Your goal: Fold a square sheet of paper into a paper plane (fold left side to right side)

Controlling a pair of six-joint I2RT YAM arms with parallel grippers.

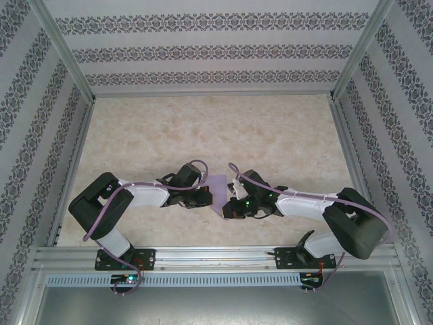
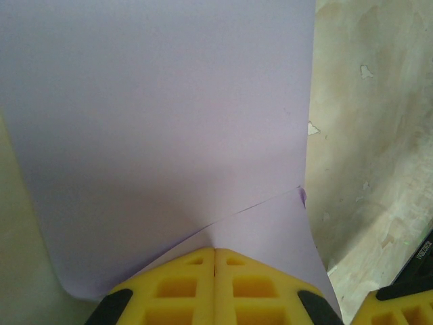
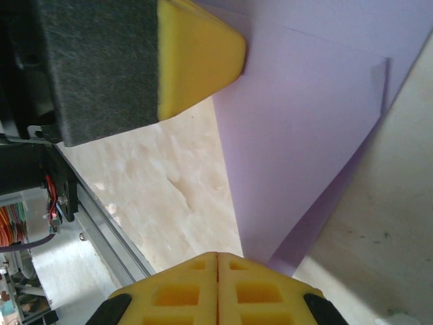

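The left gripper [image 1: 205, 197] sits at the left edge of the square sheet of paper [image 1: 218, 191]. In its wrist view its yellow fingers [image 2: 183, 288] are pressed flat together, and two layers of the lavender paper converge right at their seam, so it appears to have the sheet pinched. From there the paper rises up and away from the fingers, with one flap lapping over the main panel. From overhead the sheet shows as a narrow strip between the two wrists, its long axis running near to far and its near end tapering. It lies to the right of the left gripper and to the left of the right one, touching or nearly touching both, so neither arm is clearly the nearer. The right gripper [image 1: 232, 206] also has its fingers closed together. The sheet's lower corner runs down to its fingertips [image 3: 257, 291], but the wrist view does not show whether paper is actually caught between the pads. Carrying the left side over to the right would probably fall to the left arm, and the right gripper stands just beside the sheet, directly in that path. The table [image 1: 203, 128] offers plenty of open room on the far side, while the aluminium rail [image 1: 216, 256] lies close on the near side.
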